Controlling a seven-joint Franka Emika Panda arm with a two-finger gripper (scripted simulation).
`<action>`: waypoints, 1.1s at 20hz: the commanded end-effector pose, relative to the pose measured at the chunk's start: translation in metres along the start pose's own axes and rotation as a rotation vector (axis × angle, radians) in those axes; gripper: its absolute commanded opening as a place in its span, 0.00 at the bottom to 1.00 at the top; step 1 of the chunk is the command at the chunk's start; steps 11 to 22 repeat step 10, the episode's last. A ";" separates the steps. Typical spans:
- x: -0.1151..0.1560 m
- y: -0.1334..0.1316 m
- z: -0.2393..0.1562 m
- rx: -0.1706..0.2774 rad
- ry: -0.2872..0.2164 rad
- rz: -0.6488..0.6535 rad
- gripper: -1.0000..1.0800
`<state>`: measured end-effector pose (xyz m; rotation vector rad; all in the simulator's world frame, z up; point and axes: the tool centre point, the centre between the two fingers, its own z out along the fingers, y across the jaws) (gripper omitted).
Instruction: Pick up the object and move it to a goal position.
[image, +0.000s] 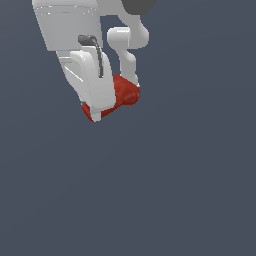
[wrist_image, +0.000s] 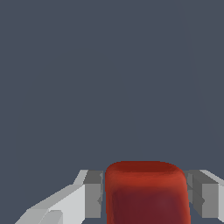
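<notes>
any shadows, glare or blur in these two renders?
Exterior view: flat even light, no cast shadow on the grey background, only soft shading on the white gripper and red object; edges slightly soft. Wrist view: no glare, the object darkens toward the frame edge and is cropped; fingers sharp-edged.

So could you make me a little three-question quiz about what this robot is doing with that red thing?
1. True or false: the red-orange rounded object sits between the fingers of the white end effector.
2. In the wrist view, what flanks the red object on both sides? A) grey finger pads B) blue blocks C) nothing
3. Fill in: around the arm, the background is a plain dark ____ colour.

Key: 1 true; 2 A; 3 blue-grey.
</notes>
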<state>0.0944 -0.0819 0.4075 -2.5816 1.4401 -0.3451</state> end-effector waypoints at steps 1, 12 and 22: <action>0.002 -0.003 -0.015 0.003 0.001 -0.001 0.00; 0.006 -0.008 -0.031 0.003 0.000 -0.002 0.00; 0.006 -0.008 -0.031 0.003 0.000 -0.002 0.00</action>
